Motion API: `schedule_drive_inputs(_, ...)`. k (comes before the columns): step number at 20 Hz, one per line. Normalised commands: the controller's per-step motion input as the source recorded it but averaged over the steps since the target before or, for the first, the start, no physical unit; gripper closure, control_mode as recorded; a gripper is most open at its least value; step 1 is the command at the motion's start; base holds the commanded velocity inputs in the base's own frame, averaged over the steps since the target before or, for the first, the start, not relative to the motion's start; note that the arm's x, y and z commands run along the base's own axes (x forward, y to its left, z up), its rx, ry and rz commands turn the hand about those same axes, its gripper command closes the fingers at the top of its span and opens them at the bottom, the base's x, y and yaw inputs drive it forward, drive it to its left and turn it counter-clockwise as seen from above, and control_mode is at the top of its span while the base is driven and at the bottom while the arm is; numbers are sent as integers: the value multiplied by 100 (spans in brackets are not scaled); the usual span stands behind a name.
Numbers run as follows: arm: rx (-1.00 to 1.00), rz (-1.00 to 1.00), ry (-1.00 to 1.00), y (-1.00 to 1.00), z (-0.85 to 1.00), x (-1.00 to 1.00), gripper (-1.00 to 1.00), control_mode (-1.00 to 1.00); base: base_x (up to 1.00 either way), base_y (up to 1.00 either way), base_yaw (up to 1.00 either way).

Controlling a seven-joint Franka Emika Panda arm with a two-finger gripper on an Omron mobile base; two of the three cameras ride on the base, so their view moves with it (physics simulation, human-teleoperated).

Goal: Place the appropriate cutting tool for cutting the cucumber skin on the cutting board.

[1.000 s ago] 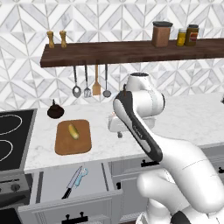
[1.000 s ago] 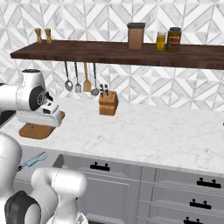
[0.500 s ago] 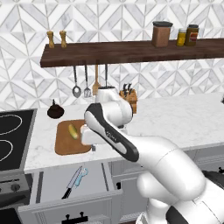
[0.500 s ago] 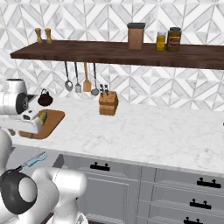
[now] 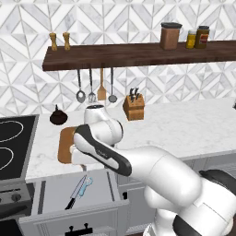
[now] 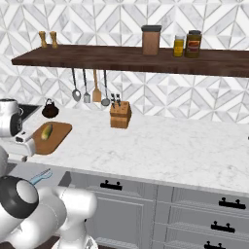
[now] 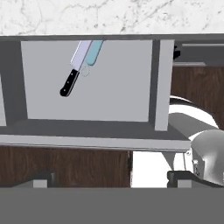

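Looking down through the hand view, I see an open drawer (image 7: 87,87) holding the light-blue peeler (image 7: 93,53) beside a black-handled knife (image 7: 70,81). My gripper (image 7: 111,179) hangs well above them, open and holding nothing, its fingertips (image 7: 43,178) wide apart. From the left base view the peeler (image 5: 85,184) and knife (image 5: 75,197) lie in the drawer below the counter. The brown cutting board (image 6: 57,138) lies on the counter with the yellow-green cucumber (image 6: 46,131) on it. My arm covers much of the board (image 5: 63,145) in the left base view.
A wooden knife block (image 5: 133,107) stands behind on the marble counter, and utensils (image 5: 91,87) hang under the dark shelf. A small black kettle (image 5: 58,116) sits behind the board and the stove (image 5: 11,143) lies to the left. The drawer's front wall (image 7: 78,141) and divider (image 7: 159,83) border the tools.
The arm has swung left and down from above the counter to the board's front edge, over the open drawer. The board, cucumber, peeler and knife have not moved.
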Motion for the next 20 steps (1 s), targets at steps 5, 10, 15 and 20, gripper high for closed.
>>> schedule_drive_inputs(5,-1,0,-1,2,-26,0,-100,-100,0,0,0)
schedule_drive_inputs(10,0,0,-8,0,-38,1,-100,-100,0,0,0)
schedule_drive_inputs(15,0,0,-4,1,-38,1,-100,-100,0,0,0)
schedule_drive_inputs(20,0,-1,0,13,-30,3,-100,-100,0,0,0)
